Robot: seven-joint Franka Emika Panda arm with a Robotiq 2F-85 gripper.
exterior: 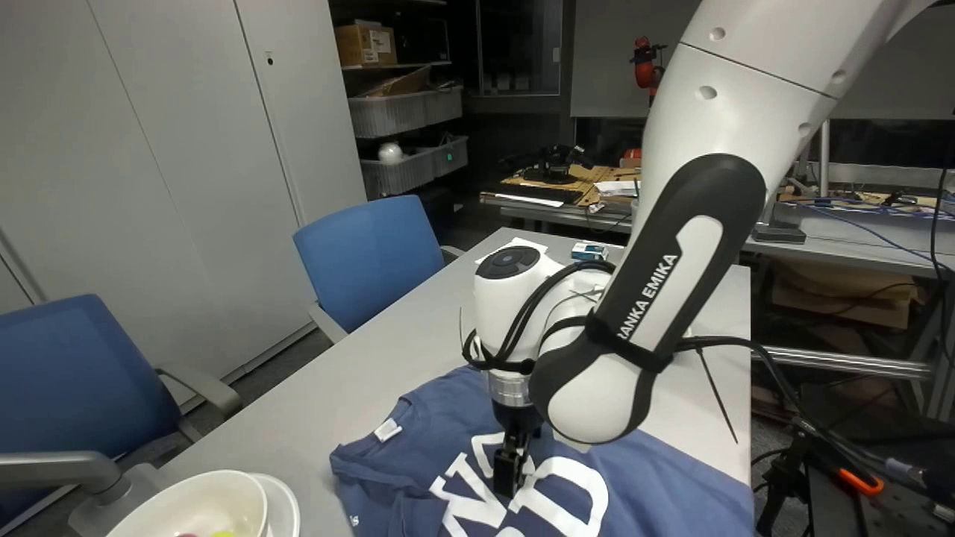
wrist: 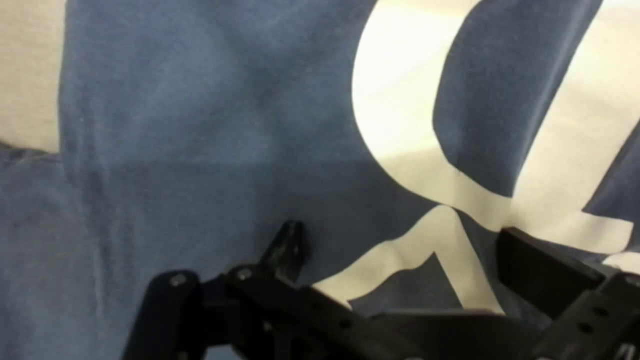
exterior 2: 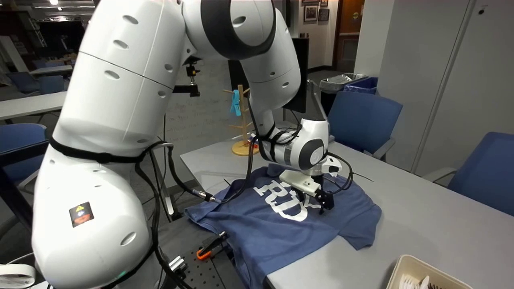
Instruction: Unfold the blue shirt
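The blue shirt [exterior 2: 281, 233] lies on the table [exterior 2: 425, 208], largely spread out, with its white lettering [wrist: 395, 100] facing upward. In an exterior view, a part of it hangs over the table's edge. Some creases run near a small white label [exterior: 388, 430]. I judge that most of the unfolding is done, and that what remains is to draw out the border parts.

For this, it is better to take the cloth at a free edge, and not in the flat middle of the chest, where there is little to pinch. Only the top layer should be taken; then a low lift and a slow pull outward, so that the rest does not slide along. Too strong a pull could drag more cloth off the table.

The claw [wrist: 402, 245] points down over the lettering, and its two fingers [wrist: 540, 270] are spread wide apart. I see nothing gripped between them. Whether the tips touch the cloth, I cannot tell.

Farther out, a bowl [exterior: 216, 492] stands near the shirt, so a pull toward that side should stop early.
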